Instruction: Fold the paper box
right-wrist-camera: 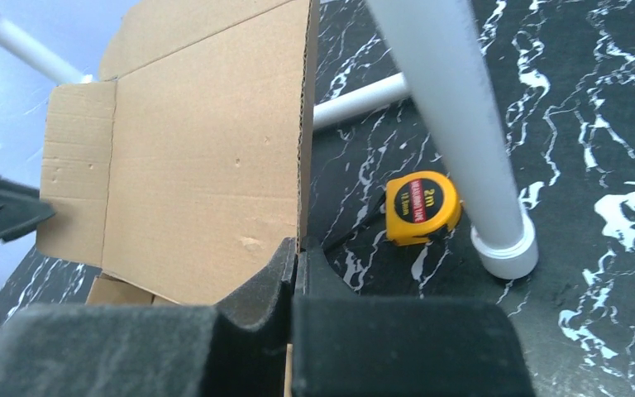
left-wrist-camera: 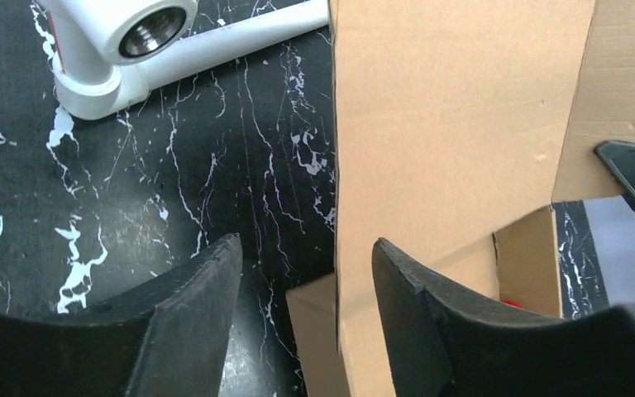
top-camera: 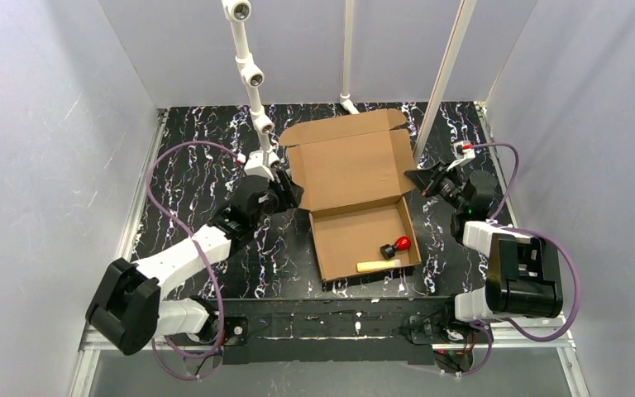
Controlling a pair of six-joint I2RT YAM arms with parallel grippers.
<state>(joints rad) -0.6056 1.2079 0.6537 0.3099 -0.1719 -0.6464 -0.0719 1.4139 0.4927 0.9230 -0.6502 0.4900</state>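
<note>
At paper box (top-camera: 351, 165) left flap: left gripper (left-wrist-camera: 304, 244) astride, fingers (left-wrist-camera: 190, 314) parted.
At its right edge: right gripper (right-wrist-camera: 296, 248) clenched on cardboard.

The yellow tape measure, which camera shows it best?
The right wrist view: the yellow tape measure lies unobstructed on the table beside the raised lid of the paper box, its label readable. I cannot make it out in the top view, and the left wrist view does not show it.

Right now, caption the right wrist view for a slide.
Right claw pinched shut on the paper box's raised lid edge, yellow tape measure beside.
</note>
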